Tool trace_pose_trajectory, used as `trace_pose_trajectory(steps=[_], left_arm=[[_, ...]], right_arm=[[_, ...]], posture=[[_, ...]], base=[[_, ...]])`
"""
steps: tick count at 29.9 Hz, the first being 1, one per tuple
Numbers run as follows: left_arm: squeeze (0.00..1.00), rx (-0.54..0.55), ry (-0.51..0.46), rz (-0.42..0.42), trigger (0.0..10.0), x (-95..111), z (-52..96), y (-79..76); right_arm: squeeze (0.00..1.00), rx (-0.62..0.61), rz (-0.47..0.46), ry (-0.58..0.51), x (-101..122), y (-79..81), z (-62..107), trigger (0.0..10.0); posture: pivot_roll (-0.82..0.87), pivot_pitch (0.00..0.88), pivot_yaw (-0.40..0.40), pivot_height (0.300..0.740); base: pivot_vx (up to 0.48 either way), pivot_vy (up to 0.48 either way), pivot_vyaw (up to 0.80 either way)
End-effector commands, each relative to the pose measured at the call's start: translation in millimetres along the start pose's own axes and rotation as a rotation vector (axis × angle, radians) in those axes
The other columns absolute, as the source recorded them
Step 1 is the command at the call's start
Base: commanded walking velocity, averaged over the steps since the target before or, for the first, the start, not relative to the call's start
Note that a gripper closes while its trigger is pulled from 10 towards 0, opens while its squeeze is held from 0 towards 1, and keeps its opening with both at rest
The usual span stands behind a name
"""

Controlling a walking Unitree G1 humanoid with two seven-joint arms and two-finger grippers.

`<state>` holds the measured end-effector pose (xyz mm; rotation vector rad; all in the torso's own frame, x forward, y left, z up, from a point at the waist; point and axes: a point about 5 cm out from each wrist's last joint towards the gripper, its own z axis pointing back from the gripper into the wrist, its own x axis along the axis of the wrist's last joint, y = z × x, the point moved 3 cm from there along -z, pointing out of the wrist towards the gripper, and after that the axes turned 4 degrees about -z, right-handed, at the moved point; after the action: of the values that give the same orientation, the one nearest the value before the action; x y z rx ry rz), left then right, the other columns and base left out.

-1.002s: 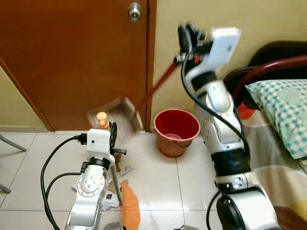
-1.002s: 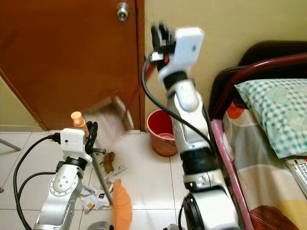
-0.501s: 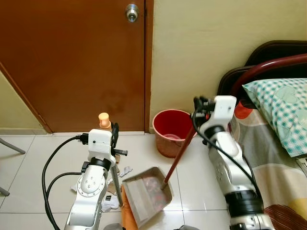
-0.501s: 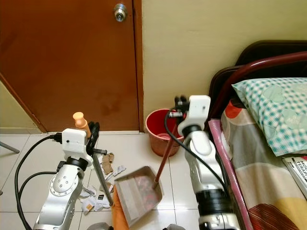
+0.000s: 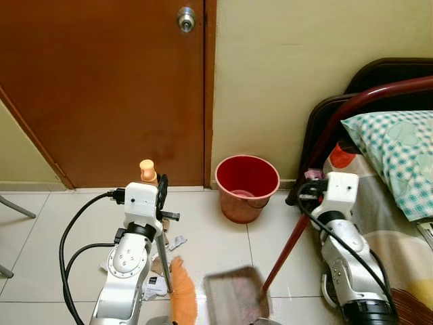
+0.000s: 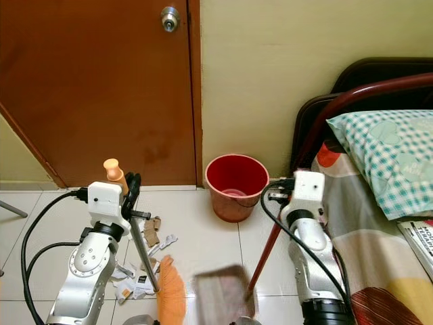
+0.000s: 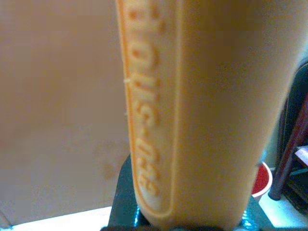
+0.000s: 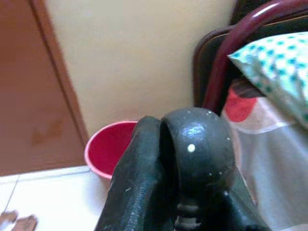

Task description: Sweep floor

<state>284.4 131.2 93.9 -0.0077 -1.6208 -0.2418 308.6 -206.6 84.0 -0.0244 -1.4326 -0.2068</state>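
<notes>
Orange broom [image 5: 181, 298], blurred grey dustpan [image 5: 235, 298], red-handled

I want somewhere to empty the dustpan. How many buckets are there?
1: a round red plastic bucket on the tiled floor against the wall, between the brown wooden door and the bed.

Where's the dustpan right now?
The dustpan sits low on the tiled floor in the left eye view, just right of the orange broom head and in front of the red bucket.
</notes>
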Motion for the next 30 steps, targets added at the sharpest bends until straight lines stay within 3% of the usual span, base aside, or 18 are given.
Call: trace_pose_trajectory(steps=[1,16,21,24,25,30], left_arm=[[0.0,-0.014,-0.009,-0.003,10.0,1,0.6,-0.9],[0.0,-0.018,0.006,0.001,10.0,-3,4.8,-1.8],[0.0,-0.019,0.01,0.004,10.0,-4,5.6,-2.7],[0.0,-0.02,0.01,0.006,10.0,-4,5.0,-3.6],[0.0,-0.018,0.007,0.007,10.0,-3,4.0,-3.7],[0.0,-0.004,-0.003,0.004,10.0,1,0.8,-0.3]], right_arm=[[0.0,-0.031,-0.017,0.025,-3,-6.6,5.4,10.0],[0.0,-0.019,0.074,0.326,-31,-40.9,61.3,10.0],[0.0,-0.013,0.084,0.388,-33,-43.4,65.9,10.0],[0.0,-0.04,0.031,0.344,-24,-41.9,51.8,10.0],[0.0,-0.044,0.008,0.277,-13,-35.7,37.1,10.0],[0.0,-0.025,-0.029,0.13,14,-12.0,4.8,10.0]], posture=[[0.01,0.0,-0.01,0.74],[-0.02,0.0,-0.013,0.74],[-0.03,0.006,-0.012,0.74],[-0.03,0.007,-0.009,0.74],[-0.03,0.009,0.002,0.74],[-0.03,0.01,0.008,0.74]], base=[[0.0,0.0,0.0],[0.0,0.0,0.0],[0.0,0.0,0.0],[0.0,0.0,0.0],[0.0,0.0,0.0],[0.0,0.0,0.0]])
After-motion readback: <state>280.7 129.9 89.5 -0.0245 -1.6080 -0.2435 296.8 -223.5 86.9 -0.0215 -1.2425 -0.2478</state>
